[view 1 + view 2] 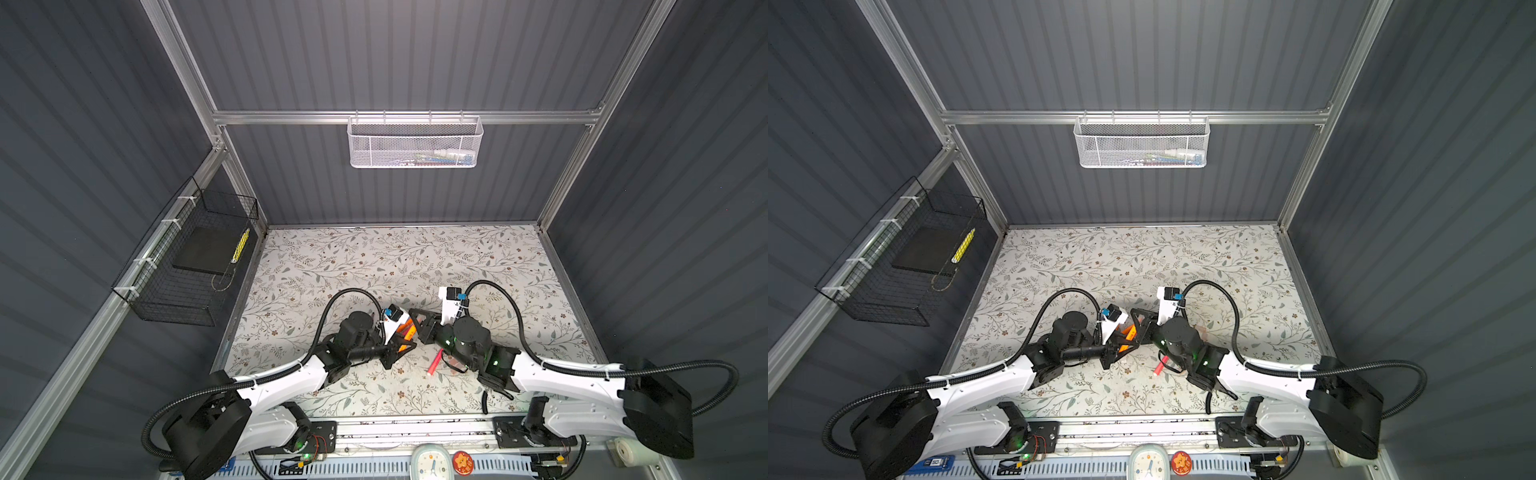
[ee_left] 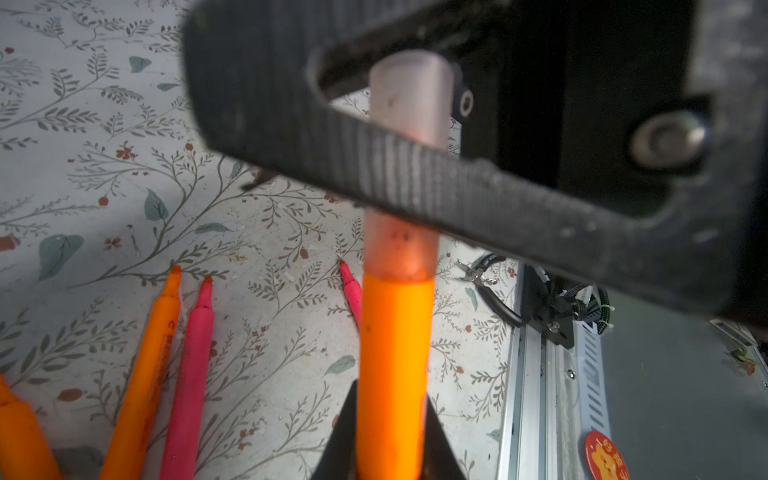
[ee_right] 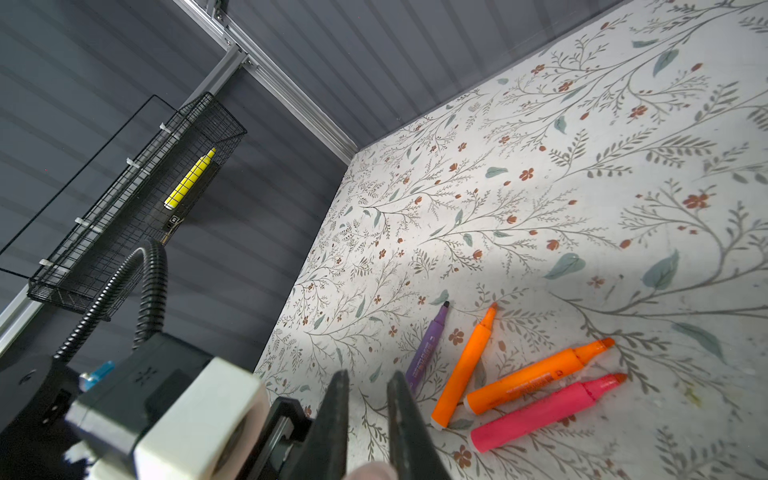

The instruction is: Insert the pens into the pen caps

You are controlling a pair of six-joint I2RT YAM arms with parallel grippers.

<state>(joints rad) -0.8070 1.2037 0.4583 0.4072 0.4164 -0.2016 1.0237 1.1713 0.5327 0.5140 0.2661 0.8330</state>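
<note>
1. The left pincer (image 2: 392, 440) is pressed tight around an orange pen (image 2: 392, 353), held above the flower-patterned bench (image 2: 104, 166).
2. The pen's tip sits inside a translucent pale-pink pen cap (image 2: 409, 104), whose open end meets the orange barrel.
3. The right pincer (image 3: 368, 399) pinches that cap between its closely set jaws.
4. Uncapped on the bench, fanned side by side, lie a purple pen (image 3: 426, 349), a loose orange pen (image 3: 465, 365), a second loose orange pen (image 3: 536, 374) and a pink-red pen (image 3: 544, 409).
5. In a top view, another pink-red pen (image 1: 434, 361) lies by the right arm.
</note>
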